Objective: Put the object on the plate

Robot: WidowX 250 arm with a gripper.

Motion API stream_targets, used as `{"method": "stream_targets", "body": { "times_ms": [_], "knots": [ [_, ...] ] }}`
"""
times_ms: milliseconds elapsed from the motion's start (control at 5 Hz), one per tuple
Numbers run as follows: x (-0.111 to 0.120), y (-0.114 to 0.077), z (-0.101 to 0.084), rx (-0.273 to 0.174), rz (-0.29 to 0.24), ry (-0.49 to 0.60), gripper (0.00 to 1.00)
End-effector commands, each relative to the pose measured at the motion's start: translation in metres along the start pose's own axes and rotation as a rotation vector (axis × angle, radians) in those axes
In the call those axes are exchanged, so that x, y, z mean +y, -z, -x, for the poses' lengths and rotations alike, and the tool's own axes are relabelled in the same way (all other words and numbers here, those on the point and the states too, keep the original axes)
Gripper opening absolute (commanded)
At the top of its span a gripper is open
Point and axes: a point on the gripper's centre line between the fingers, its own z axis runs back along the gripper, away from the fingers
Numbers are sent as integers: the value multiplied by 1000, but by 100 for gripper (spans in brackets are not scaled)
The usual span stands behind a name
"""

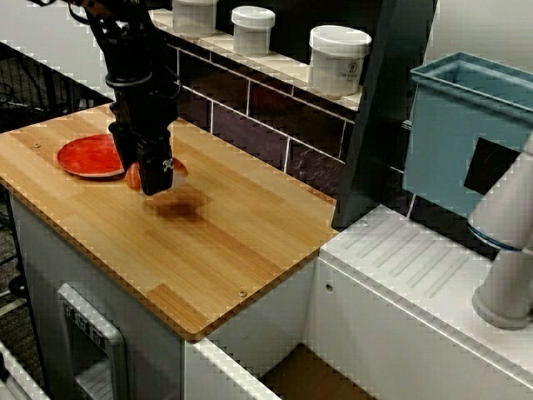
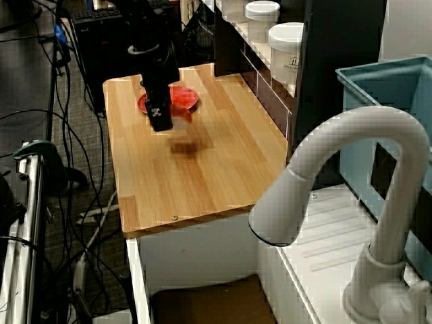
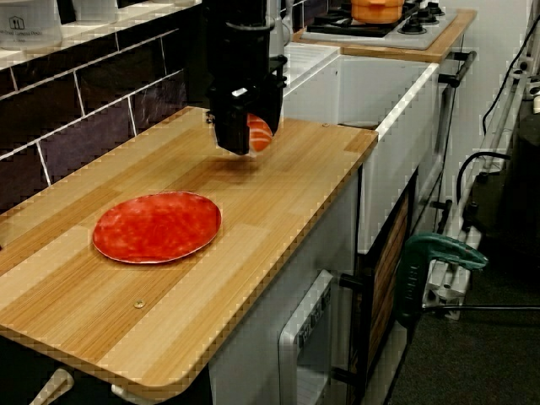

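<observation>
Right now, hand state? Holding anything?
Hand: closed on the salmon nigiri, lifted above the counter, not yet over the red plate.

The gripper [image 1: 155, 171] covers most of the sushi [image 1: 133, 176] left of centre and the plate's [image 1: 87, 156] right edge. The arm runs off the top edge. Jar [image 1: 339, 58] labels are too small to read.

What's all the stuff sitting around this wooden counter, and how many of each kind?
Toy salmon sushi, held between the robot's fingers: 1
Red plate: 1
White lidded jars on the ledge: 3
Total: 5
</observation>
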Motion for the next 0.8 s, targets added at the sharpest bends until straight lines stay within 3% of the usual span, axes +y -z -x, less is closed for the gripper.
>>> {"method": "stream_targets", "body": {
  "times_ms": [0,400,600],
  "knots": [
    [34,-44,-23,-45,-44,-18,0],
    [91,-49,-33,-78,-92,-89,0],
    [116,-37,-33,-36,-88,-107,0]
  ]
}}
